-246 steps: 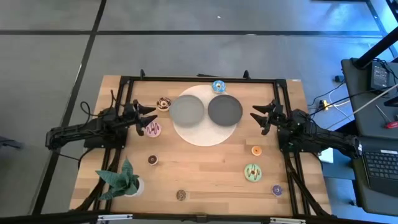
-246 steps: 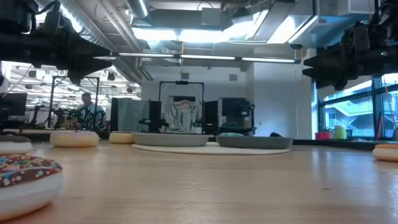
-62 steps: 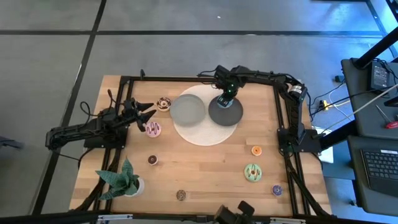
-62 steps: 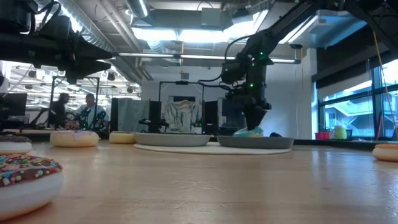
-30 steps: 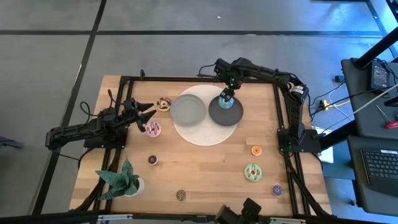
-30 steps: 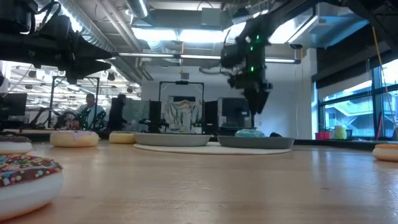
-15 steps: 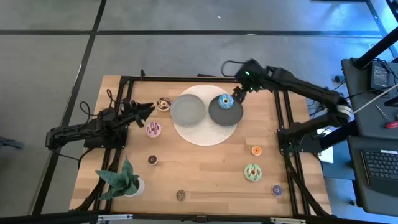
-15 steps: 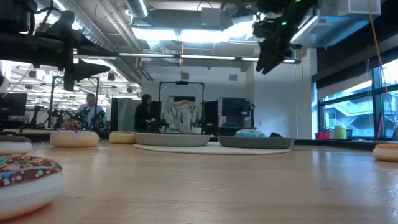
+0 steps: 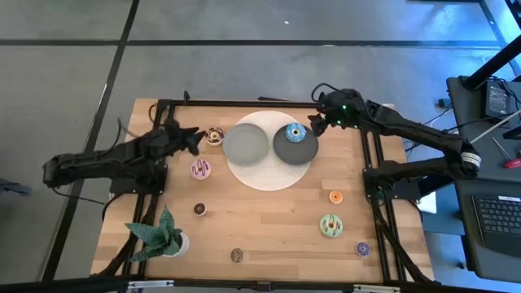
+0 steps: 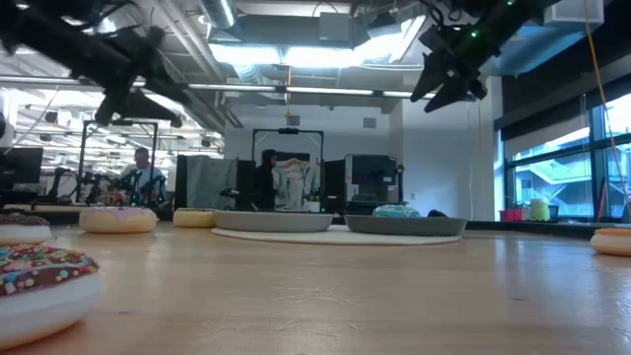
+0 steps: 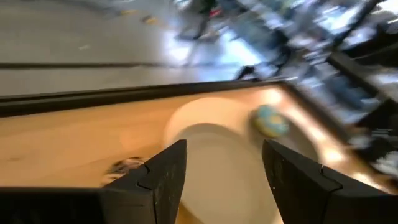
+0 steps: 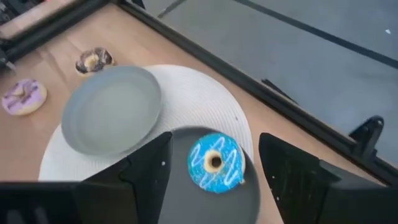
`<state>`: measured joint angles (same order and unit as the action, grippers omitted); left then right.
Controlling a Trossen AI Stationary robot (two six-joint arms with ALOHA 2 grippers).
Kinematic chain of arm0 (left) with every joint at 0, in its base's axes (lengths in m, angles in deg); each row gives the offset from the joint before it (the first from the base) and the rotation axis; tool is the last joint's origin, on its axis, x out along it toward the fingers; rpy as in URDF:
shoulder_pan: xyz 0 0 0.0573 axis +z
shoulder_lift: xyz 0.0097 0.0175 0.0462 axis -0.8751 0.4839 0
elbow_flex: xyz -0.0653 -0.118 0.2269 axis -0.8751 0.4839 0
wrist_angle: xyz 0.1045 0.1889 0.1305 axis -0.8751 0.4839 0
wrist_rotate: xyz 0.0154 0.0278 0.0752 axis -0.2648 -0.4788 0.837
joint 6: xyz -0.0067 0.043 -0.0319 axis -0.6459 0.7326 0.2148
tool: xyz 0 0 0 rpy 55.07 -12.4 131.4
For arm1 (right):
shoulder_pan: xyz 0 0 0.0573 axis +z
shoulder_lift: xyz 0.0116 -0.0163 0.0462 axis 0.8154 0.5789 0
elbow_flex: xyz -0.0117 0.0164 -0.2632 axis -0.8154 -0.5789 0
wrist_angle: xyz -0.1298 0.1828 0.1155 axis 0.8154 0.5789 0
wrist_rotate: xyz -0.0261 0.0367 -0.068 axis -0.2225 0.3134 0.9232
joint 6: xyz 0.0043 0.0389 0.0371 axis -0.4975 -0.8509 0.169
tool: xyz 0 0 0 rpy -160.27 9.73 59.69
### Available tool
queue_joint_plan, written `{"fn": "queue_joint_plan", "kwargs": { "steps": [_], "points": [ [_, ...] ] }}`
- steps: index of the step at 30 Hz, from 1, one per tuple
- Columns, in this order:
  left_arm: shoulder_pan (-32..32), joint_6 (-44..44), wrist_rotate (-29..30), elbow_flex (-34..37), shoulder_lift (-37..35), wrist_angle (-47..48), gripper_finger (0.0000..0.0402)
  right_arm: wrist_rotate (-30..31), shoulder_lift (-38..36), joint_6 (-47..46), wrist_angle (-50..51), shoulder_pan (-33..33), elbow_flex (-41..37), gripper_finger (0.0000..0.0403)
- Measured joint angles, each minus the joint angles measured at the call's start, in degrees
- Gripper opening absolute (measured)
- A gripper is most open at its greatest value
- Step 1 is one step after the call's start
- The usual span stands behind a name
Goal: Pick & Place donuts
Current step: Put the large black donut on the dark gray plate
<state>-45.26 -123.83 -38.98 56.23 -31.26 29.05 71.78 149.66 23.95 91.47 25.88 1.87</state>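
- Mat (image 9: 262, 177): a round white mat at the far middle of the desk (image 9: 269, 220); every place below is given relative to it.
- Plates: two grey plates lie on the mat, the left plate (image 9: 245, 145) bare, the right plate (image 9: 295, 144) carrying a donut.
- Blue donut (image 9: 295, 133): lies flat on the right plate's far part, touched by neither gripper; also in the right wrist view (image 12: 216, 162).
- Right gripper (image 9: 313, 124): raised above the desk just past the mat's far right edge, jaws about half open and holding nothing.
- Left gripper (image 9: 195, 139): held above the desk just left of the mat, jaws about half open and empty; the left wrist view is blurred, so only this much can be told.
- Other donuts: a brown one (image 9: 214, 135) and a pink one (image 9: 200, 169) left of the mat; orange (image 9: 335, 196), green (image 9: 330, 225) and purple (image 9: 362, 249) ones on the near right.
- Plant (image 9: 160, 233): near left of the mat.
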Motion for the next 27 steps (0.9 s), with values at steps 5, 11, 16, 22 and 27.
{"fn": "queue_joint_plan", "kwargs": {
  "steps": [5,11,16,22,27],
  "points": [
    [5.5,-3.6,-2.5,-10.9,15.7,9.6,0.0204,-0.4,0.0,-0.2,-1.6,0.0,0.1,0.0241],
    [11.7,-5.8,-9.0,-17.1,32.2,14.1,0.0204,-0.5,0.0,-0.2,-1.6,0.0,0.1,0.0241],
    [15.2,-6.5,-9.6,-18.6,42.4,14.0,0.0204,-4.0,0.0,-0.2,-1.6,0.0,0.1,0.0241],
    [18.7,-7.4,-12.5,-18.9,49.8,14.0,0.0204,-6.2,0.0,-0.2,-1.6,0.0,0.1,0.0241],
    [20.1,-9.3,-14.9,-18.8,54.4,13.5,0.0204,-6.2,0.0,-0.2,-1.7,0.0,0.1,0.0241]
  ]
}}
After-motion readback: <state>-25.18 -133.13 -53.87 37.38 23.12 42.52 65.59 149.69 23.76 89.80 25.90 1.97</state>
